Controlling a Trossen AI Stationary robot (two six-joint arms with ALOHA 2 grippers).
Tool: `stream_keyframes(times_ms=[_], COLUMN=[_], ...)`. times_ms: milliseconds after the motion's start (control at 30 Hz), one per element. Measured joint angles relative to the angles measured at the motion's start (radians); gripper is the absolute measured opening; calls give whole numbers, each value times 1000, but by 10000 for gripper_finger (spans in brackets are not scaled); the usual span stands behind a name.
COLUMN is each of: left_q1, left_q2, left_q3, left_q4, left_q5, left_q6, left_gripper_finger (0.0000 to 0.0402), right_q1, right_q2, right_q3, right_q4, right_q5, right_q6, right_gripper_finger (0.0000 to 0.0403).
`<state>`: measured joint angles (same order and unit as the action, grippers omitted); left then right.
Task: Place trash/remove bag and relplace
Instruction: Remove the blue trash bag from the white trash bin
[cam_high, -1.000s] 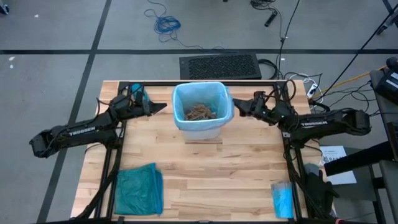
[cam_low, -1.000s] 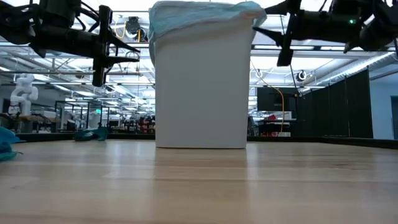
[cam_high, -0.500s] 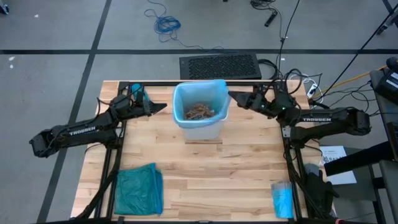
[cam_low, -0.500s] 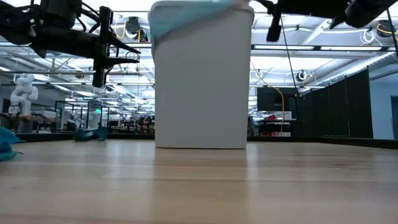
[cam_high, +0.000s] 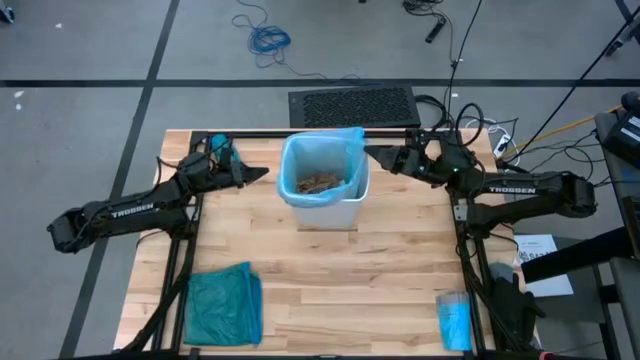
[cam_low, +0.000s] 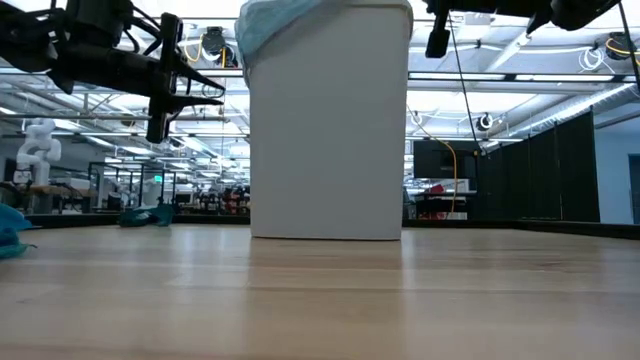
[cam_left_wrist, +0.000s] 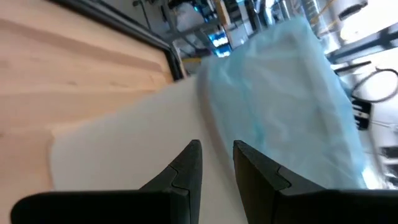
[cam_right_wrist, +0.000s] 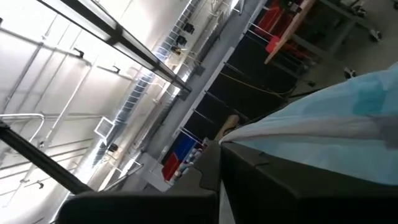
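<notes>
The right gripper (cam_high: 372, 157) is pinched shut on the bag (cam_high: 352, 137) at the bin's (cam_high: 330, 212) far right corner — thin, crinkly, pale blue plastic lining the smooth white, boxy tub. Brown crumpled paper scraps (cam_high: 317, 182) sit inside the bin. The left gripper (cam_high: 262, 173) hangs just left of the bin — fingers narrowly parted, holding nothing.

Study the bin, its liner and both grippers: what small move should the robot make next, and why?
Probably the right gripper should lift the pale blue bag a little higher. Its fingers are shut on the bag's edge at the white bin's rim, already peeled up there, with brown scraps inside. The left gripper waits beside the bin, not touching.
</notes>
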<state>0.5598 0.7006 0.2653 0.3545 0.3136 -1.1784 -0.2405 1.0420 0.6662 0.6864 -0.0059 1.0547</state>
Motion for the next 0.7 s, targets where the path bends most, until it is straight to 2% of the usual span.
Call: stream_keyframes(times_ms=[233,300,400,467,533,700], left_q1=[0,0,-3,-11,-12,-18], left_q2=[0,0,12,31,50,88], left_q3=[-6,-34,-106,-155,-179,-184], left_q4=[52,128,346,431,443,493], left_q5=[24,18,13,-49,-117,-116], left_q6=[-94,-139,-250,-294,-314,-351], left_gripper_finger=[88,88,93,97,101,114], right_q1=[-1,-1,-1,-1,-1,-2], right_q2=[0,0,0,0,0,0], right_q3=[0,0,0,0,-1,-1], right_q4=[4,20,50,52,50,47], right_q5=[0,0,0,0,0,4], right_q6=[0,0,0,4,7,25], right_gripper_finger=[0,0,0,0,0,0])
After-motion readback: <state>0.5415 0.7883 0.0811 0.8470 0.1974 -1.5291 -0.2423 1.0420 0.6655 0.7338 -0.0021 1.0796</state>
